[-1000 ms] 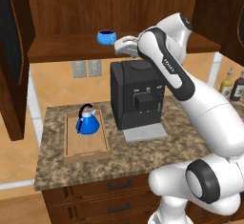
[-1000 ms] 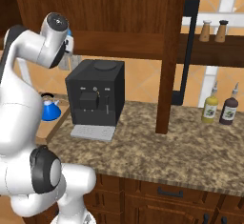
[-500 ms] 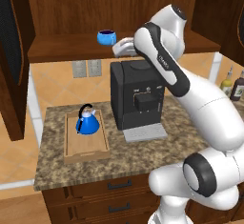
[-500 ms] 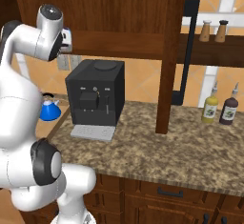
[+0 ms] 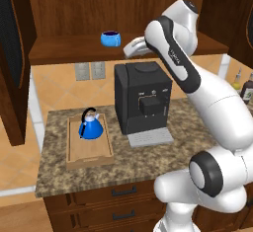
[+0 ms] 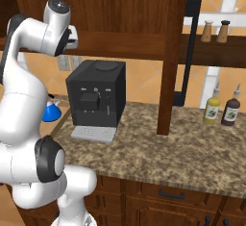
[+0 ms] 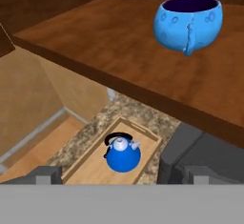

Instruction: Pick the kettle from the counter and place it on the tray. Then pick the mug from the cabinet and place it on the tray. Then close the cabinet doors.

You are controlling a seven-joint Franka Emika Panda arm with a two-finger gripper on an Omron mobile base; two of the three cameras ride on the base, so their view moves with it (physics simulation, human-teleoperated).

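The hand [image 5: 129, 48] hovers spread wide and holds nothing, just above the front edge of the cabinet [image 5: 74, 9] shelf, near the mug [image 5: 110, 38] but apart from it. The mug stands upright on that shelf, its handle turned toward the hand camera. Below, the kettle [image 5: 90, 125] sits upright inside the tray [image 5: 89, 153], toward the tray's far end, at the left part of the table [image 5: 148, 164]. A black coffee machine [image 5: 142, 97] stands just right of the tray. Both cabinet doors hang open.
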